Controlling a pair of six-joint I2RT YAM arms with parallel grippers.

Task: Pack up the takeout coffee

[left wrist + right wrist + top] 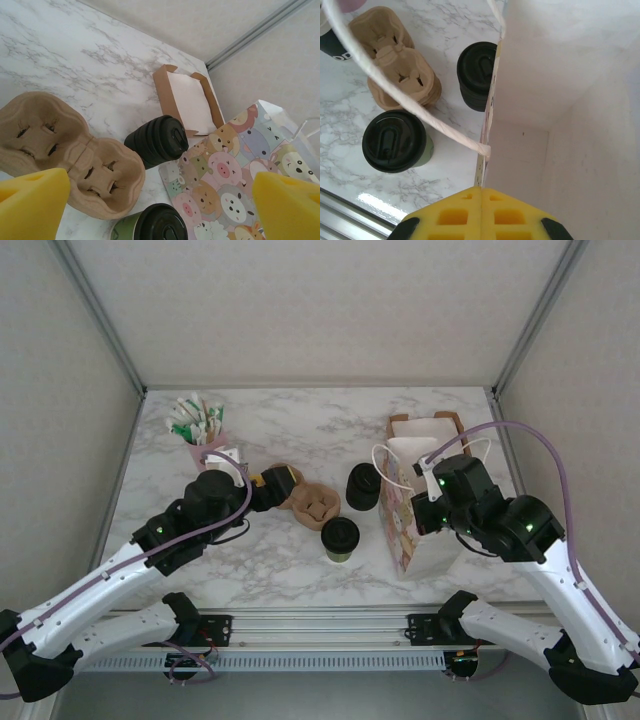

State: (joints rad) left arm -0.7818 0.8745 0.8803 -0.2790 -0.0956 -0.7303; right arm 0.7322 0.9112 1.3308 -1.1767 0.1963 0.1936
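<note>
Coffee: takeout coffee (340, 538) is stood upright on the table (280, 420), between cup carrier (311, 506) and paper bag (405, 525).
Left gripper (160, 202): held wide apart over the cup carrier, nothing gripped.
Right gripper (481, 200): pinched closed on the paper bag's rim.

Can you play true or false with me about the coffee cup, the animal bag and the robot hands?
1. The coffee cup is inside the gift bag. False: it stands on the table beside the bag.
2. The coffee cup has a black lid. True.
3. The left gripper is open. True.
4. The brown cup carrier holds two cups. False: its slots are empty.
</note>
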